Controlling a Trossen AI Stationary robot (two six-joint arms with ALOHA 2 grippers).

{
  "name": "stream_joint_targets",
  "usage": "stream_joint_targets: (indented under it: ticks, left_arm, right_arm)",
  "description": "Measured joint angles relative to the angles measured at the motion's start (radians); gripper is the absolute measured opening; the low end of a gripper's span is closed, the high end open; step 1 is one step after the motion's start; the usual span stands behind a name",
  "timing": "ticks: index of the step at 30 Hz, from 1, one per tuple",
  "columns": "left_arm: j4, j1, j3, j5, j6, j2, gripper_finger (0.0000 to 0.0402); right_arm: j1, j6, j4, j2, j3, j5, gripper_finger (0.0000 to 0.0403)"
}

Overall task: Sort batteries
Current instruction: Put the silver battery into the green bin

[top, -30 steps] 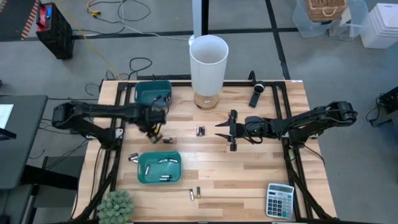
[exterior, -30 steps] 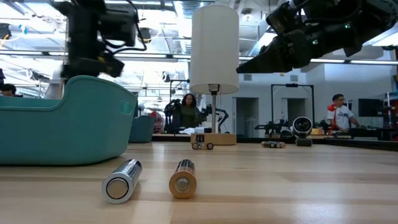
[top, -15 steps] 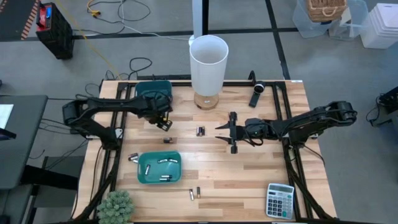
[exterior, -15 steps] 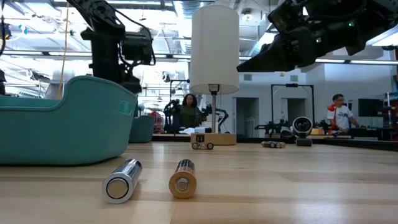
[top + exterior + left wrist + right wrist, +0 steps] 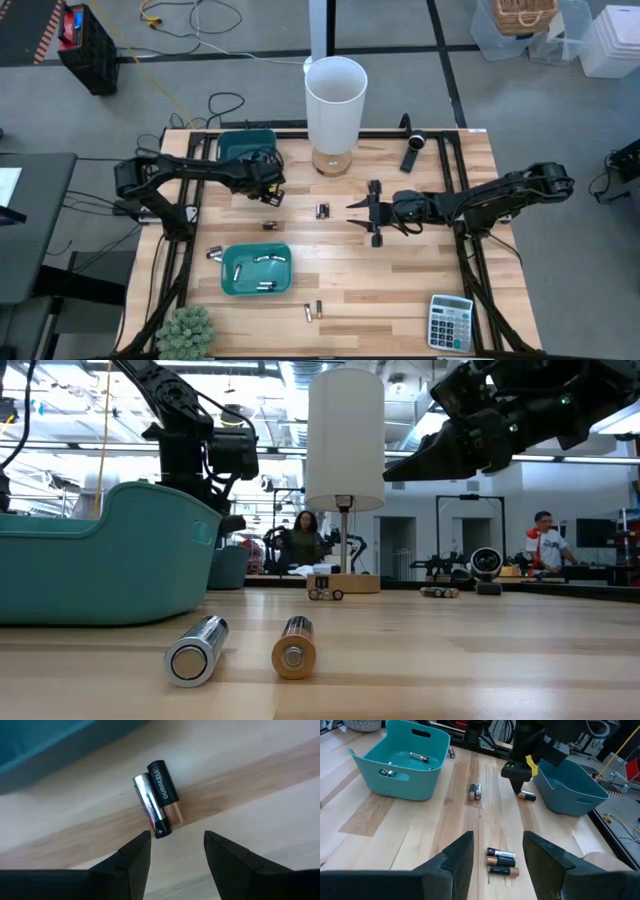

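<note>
Left gripper point(image 5: 174, 851) shifted toward far bin point(image 5: 243, 146), jaws apart, empty. Battery pair point(image 5: 157, 802) lies just ahead, long axis nearly along approach line. Right gripper point(image 5: 494, 851) idles mid-table, jaws apart.

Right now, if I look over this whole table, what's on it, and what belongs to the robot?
Bins: two, teal; one at back left, one near the front.
Batteries: silvery or dark; several in the front bin, three mid-table, a pair nearby, some beside the front bin, two at the front edge.
Lamp: one, white shade, back centre.
Remote-like device: one, black, back right.
Calculator: one, grey, front right.
Plant: one, green, front left.
People: two, in the room behind.
Left arm's fingers: dark, open, near the back bin.
Right arm's fingers: dark, open, mid-table.
</note>
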Motion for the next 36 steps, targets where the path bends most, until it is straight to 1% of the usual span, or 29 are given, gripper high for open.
stream_joint_targets:
  ticks: [4,9,23,31,36]
  left_arm:
    - [-0.004,-0.016,0.000,-0.053,-0.061,-0.001,0.0178]
    - [-0.007,-0.020,0.000,-0.092,-0.110,-0.001,0.0178]
    - [-0.046,-0.020,-0.012,-0.150,-0.164,0.000,0.0178]
    - [0.050,-0.020,-0.075,-0.151,-0.180,0.000,0.0178]
    - [0.072,-0.018,-0.080,-0.156,-0.177,0.000,0.0178]
  right_arm:
    - [0.013,-0.002,0.001,0.000,0.000,0.000,0.0186]
    - [0.026,-0.009,0.001,0.000,0.000,0.000,0.0186]
    - [0.037,-0.016,-0.003,0.000,0.000,0.000,0.0186]
    - [0.037,-0.016,-0.003,0.000,0.000,0.000,0.0186]
    - [0.037,-0.017,-0.002,0.000,0.000,0.000,0.0186]
